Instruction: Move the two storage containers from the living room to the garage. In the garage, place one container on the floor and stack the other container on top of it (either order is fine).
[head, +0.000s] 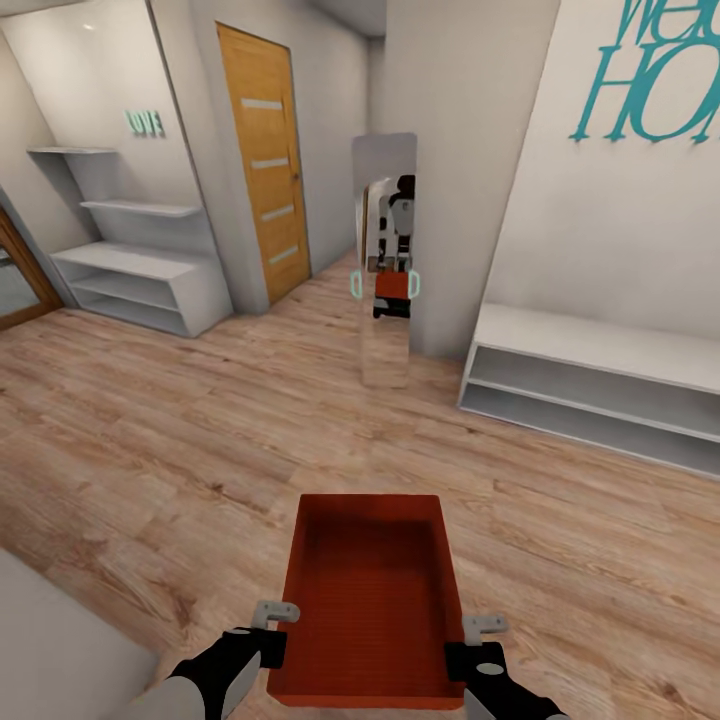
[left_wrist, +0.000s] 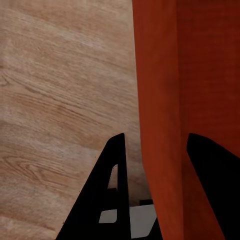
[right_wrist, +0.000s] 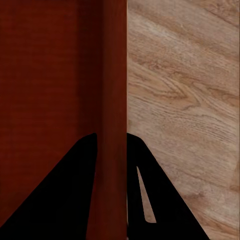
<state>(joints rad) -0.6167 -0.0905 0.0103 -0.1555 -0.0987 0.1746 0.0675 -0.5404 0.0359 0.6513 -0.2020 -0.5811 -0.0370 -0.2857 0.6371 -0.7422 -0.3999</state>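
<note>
Stretching out ahead of both grippers, the light wood plank floor (head: 180, 430) runs to pale walls, where a white low bench shelf (head: 600, 375) stands far off to the right gripper's side under teal lettering (head: 650, 70). Well beyond the left gripper sits a white stepped shelf unit (head: 135, 270) beside an orange wooden door (head: 265, 160). Straight ahead, a tall mirror (head: 385, 260) leans against the wall corner and reflects the robot carrying an orange-red box. Between the two grippers, held above the planks, is one storage container (head: 370, 600), open-topped with nothing inside. The left gripper (head: 268, 640) pinches the container's left wall, one finger (left_wrist: 112, 200) outside and the other inside. The right gripper (head: 470, 650) pinches the opposite wall likewise, its fingers (right_wrist: 142, 195) pressed to either face of the thin orange-red side.
</note>
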